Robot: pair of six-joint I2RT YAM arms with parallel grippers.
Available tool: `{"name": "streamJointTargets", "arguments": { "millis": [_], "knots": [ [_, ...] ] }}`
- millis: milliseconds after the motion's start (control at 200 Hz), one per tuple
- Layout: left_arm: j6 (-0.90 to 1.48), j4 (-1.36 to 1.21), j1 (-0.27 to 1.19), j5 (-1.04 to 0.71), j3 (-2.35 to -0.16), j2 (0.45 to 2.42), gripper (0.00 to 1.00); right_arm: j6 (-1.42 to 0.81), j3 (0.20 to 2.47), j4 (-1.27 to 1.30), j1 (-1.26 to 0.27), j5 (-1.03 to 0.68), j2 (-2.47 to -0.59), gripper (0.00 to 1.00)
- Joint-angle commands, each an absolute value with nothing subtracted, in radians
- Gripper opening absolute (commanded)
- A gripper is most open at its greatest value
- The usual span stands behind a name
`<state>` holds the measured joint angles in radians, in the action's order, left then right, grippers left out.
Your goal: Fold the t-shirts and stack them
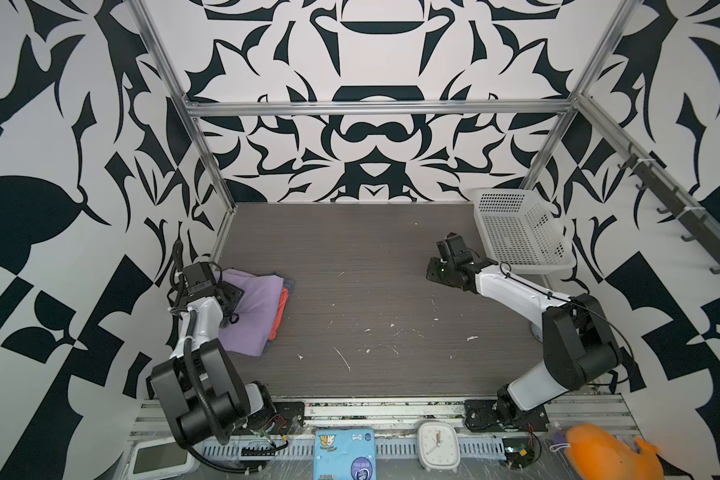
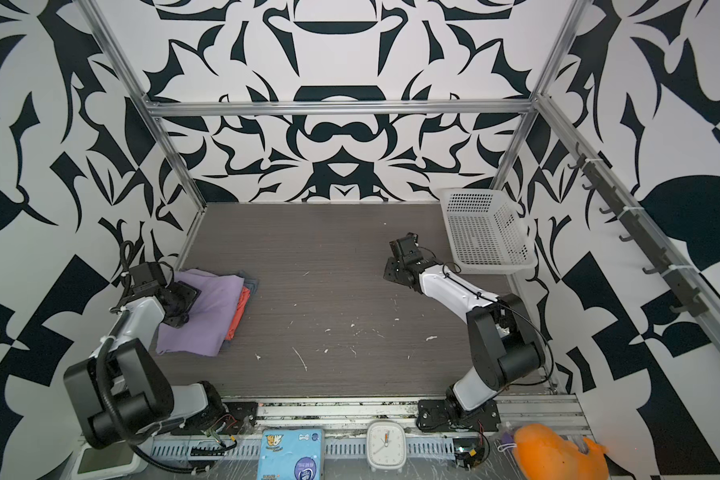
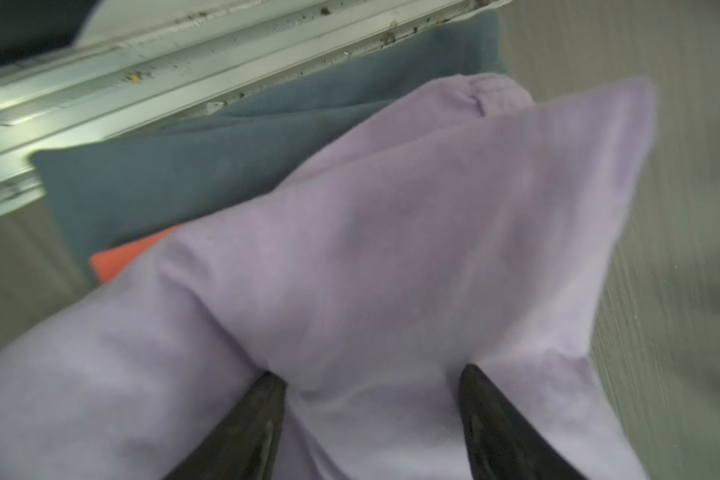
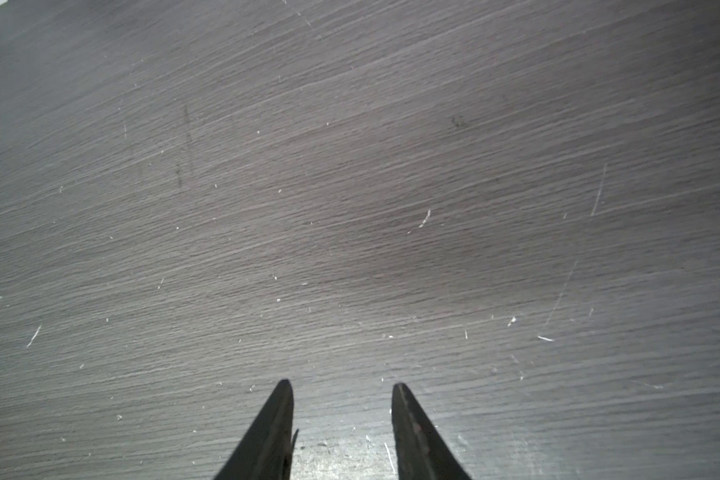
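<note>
At the table's (image 1: 391,291) left edge, the purple shirt (image 3: 391,228) lay on the coral shirt (image 3: 129,253) and the grey shirt (image 3: 184,174). It was probably light and limp, and best taken by a thick folded edge. Whether the left gripper (image 3: 368,370), astride a purple ridge, gripped it was unclear. The right gripper (image 4: 341,384) hung empty, jaws apart.

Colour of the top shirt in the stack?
Plain lavender-purple. The top shirt shows best in the left wrist view.

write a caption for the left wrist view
Left gripper, jaws apart, fingertips sunk into the lavender-purple cloth t-shirt stacked over a coral-red t-shirt and a grey-blue t-shirt beside an aluminium rail.
</note>
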<state>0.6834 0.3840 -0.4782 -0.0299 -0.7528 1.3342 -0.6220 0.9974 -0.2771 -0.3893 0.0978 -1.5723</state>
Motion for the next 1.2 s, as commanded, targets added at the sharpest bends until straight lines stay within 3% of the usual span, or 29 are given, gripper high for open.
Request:
{"name": "streamJointTargets", "arguments": {
  "millis": [0,285,400,495,665,760,940,980,1050,1195],
  "knots": [
    [0.662,0.248,-0.5,-0.183,-0.717,1.354,0.69,-0.632,1.012,-0.284,-0.387,0.13,-1.531,0.43],
    [0.609,0.198,-0.496,-0.273,-0.77,1.101,0.75,-0.569,0.999,-0.322,-0.384,0.242,-1.42,0.44],
    [0.599,0.162,-0.486,-0.279,-0.79,1.041,0.82,-0.519,0.995,-0.335,-0.374,0.317,-1.355,0.48],
    [0.583,0.14,-0.475,-0.25,-0.806,1.05,1.0,-0.472,0.977,-0.333,-0.365,0.392,-1.293,0.53],
    [0.471,0.072,-0.354,-0.012,-0.785,1.064,0.99,-0.38,0.933,-0.329,-0.342,0.537,-1.182,0.68],
    [0.416,-0.073,-0.288,0.072,-0.685,1.051,0.99,-0.346,0.902,-0.336,-0.314,0.601,-1.129,0.71],
    [0.378,-0.462,-0.272,0.047,-0.416,1.061,0.99,-0.312,0.789,-0.253,-0.256,0.669,-1.04,0.76],
    [0.356,-0.554,-0.26,0.044,-0.363,1.08,0.99,-0.306,0.758,-0.223,-0.247,0.681,-1.025,0.84],
    [0.316,-0.687,-0.233,0.052,-0.297,1.123,0.99,-0.271,0.702,-0.156,-0.233,0.687,-1.017,0.87],
    [0.282,-0.786,-0.192,0.069,-0.272,1.233,0.99,-0.223,0.599,-0.028,-0.223,0.716,-1.041,0.91]
  ]
}}
